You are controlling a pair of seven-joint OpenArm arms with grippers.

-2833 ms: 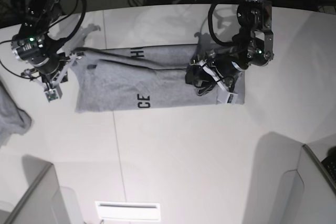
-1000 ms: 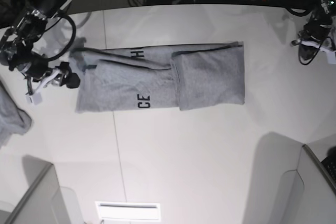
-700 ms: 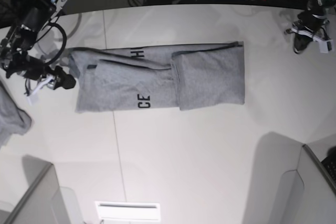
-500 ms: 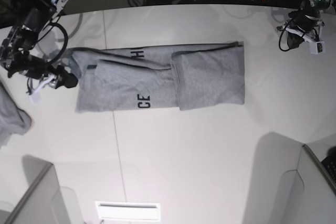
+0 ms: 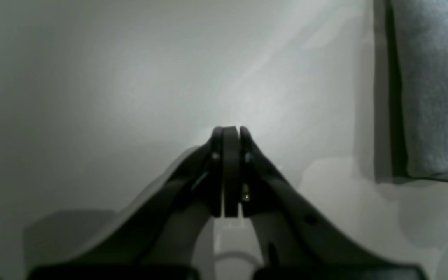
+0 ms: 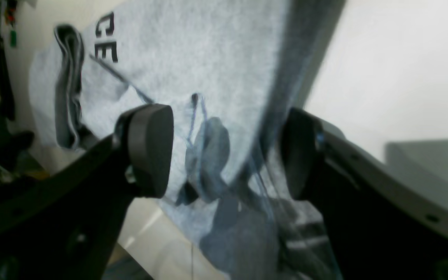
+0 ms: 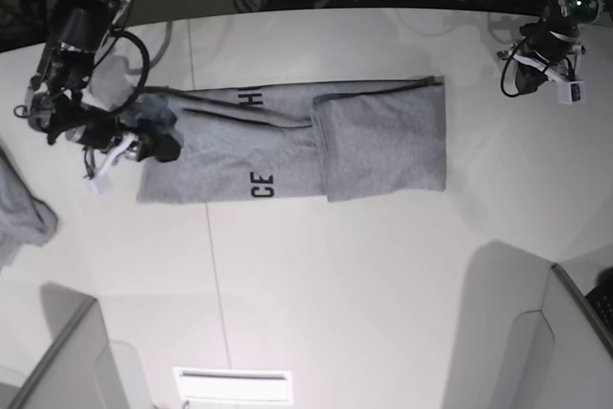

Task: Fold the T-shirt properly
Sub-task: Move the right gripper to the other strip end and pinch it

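The right gripper (image 6: 224, 151) spreads its fingers wide over the T-shirt (image 7: 287, 146) end, likely to grab it for folding, while the left gripper (image 5: 227, 134), fingers closed on nothing, hangs near the tabletop (image 7: 383, 284) far edge.

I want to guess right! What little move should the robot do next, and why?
Probably close the right tool on the shirt end. It is open, with that end's cloth between its jaws, and that half is still unfolded. The left tool is shut, away from the shirt.

We see the heather-grey T-shirt (image 7: 287, 146) lying flat on the white table as a long band, one end folded over, black letters showing.
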